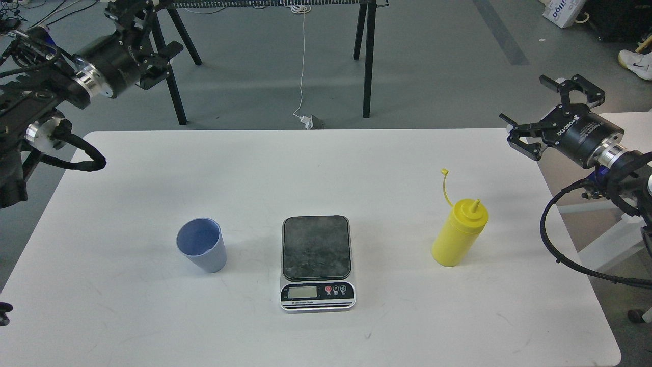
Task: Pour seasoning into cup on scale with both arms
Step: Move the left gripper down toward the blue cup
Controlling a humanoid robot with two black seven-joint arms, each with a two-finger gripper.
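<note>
Scale [317,262] sits nearest, centre of the white desk [127,326], plate bare, LCD too small to read. Cup [201,251] stands upright at its 9 o'clock, well apart, not yet on the plate, so it looks staged for the left arm. Seasoning [459,233] stands upright at the scale's 3 o'clock, well apart, nozzle uncapped with the strap sticking up, likely set within the right arm's reach. Right end effector [547,112] hovers at 2 o'clock off the desk edge, fingers spread apart, holding nothing. Left end effector [153,63] at 11 o'clock is dark against trestle legs; fingers cannot be told apart. Both arms are cut off at frame edges.
</note>
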